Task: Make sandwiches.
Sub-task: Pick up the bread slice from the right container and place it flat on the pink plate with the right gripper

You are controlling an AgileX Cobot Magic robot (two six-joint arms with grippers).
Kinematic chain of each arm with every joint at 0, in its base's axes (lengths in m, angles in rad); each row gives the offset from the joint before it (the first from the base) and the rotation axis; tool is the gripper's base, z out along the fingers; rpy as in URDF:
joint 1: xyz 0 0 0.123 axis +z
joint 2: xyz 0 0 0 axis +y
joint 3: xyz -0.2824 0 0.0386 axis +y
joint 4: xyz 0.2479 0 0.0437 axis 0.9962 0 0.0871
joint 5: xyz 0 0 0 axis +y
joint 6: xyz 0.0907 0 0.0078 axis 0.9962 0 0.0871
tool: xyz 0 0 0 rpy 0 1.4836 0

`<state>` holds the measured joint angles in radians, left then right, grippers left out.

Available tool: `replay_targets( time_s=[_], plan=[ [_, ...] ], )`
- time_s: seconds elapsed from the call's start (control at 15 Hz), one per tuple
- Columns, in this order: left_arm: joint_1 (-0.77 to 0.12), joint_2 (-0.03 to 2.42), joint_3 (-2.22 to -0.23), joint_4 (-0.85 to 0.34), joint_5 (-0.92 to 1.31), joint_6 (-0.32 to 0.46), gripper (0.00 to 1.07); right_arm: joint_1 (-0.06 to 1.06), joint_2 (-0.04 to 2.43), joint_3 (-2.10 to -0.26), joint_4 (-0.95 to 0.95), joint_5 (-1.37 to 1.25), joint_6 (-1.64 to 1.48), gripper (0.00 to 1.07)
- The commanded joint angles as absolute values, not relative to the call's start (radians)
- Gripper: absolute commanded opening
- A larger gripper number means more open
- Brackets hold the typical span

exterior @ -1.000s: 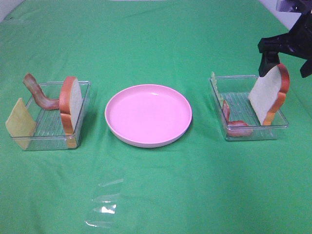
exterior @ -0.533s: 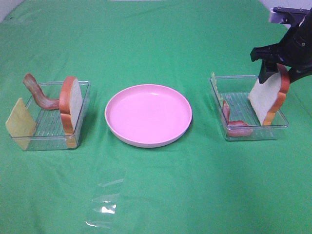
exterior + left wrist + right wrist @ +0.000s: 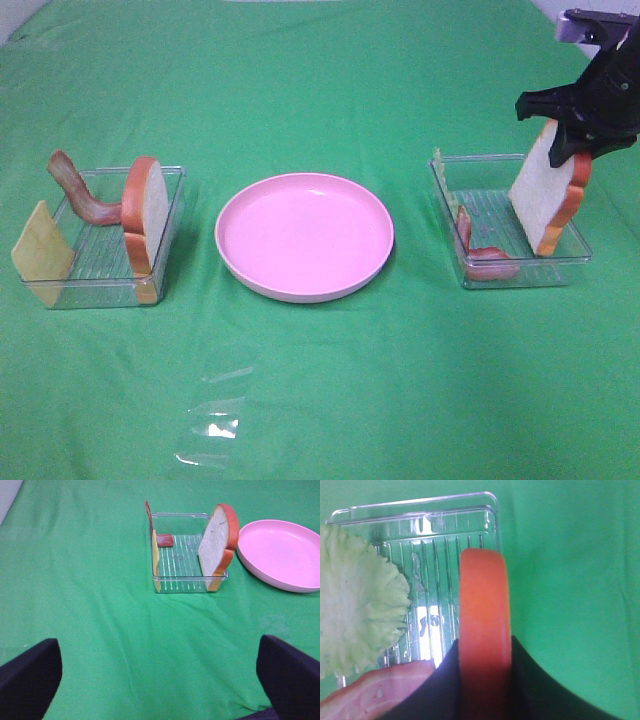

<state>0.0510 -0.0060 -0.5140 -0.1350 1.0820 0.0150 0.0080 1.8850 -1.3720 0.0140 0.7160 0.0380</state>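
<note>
While the right gripper [image 3: 566, 132] pinches the top crust of a bread slice [image 3: 545, 198], its jaws shut on the crust from both sides, the slice stands tilted inside the right tray [image 3: 520, 276]. Its lower edge sits behind the tray's clear front wall, so I cannot tell whether it touches the tray floor. Sharing that tray are a lettuce leaf [image 3: 438, 166] leaning against the wall nearest the pink plate [image 3: 305, 235] and a bacon strip [image 3: 486, 263] curled along the front. In the right wrist view the leaf fills one side and the bacon is cut off at the frame's edge. The plate sits between the two trays on the green cloth [image 3: 330, 80]. The left tray [image 3: 100, 291] holds a second slice [image 3: 146, 214] upright on its plate-side wall, a cheese square [image 3: 40, 245] propped at the near left corner, and another bacon piece [image 3: 75, 188] arching over the rim. The left gripper [image 3: 160, 680] shows only in its own wrist view, where its dark fingertips [image 3: 30, 676] are spread wide apart over bare cloth, well short of the left tray. A patch of crinkled clear film [image 3: 215, 415] lies nearer the camera, its outline hard to trace.
</note>
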Motion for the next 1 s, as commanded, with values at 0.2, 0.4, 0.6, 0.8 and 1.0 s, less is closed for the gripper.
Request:
replay_targets(
  time_s=[0.2, 0.4, 0.6, 0.8, 1.0],
  plan=[
    [0.05, -0.015, -0.515, -0.14, 1.077, 0.013, 0.98, 0.006, 1.755, -1.405, 0.067, 0.836, 0.037, 0.0],
    [0.05, -0.015, -0.515, -0.14, 1.077, 0.013, 0.98, 0.029, 1.64, -1.459, 0.172, 0.9, 0.0, 0.0],
    [0.05, -0.015, -0.515, -0.14, 1.077, 0.013, 0.98, 0.159, 1.605, -1.462, 0.26, 0.865, 0.0, 0.0],
    [0.05, -0.015, -0.515, -0.14, 1.077, 0.013, 0.98, 0.262, 1.628, -1.462, 0.375, 0.816, 0.0, 0.0],
    [0.05, -0.015, -0.515, -0.14, 1.077, 0.013, 0.98, 0.365, 1.693, -1.462, 0.47, 0.745, -0.009, 0.0]
  ],
)
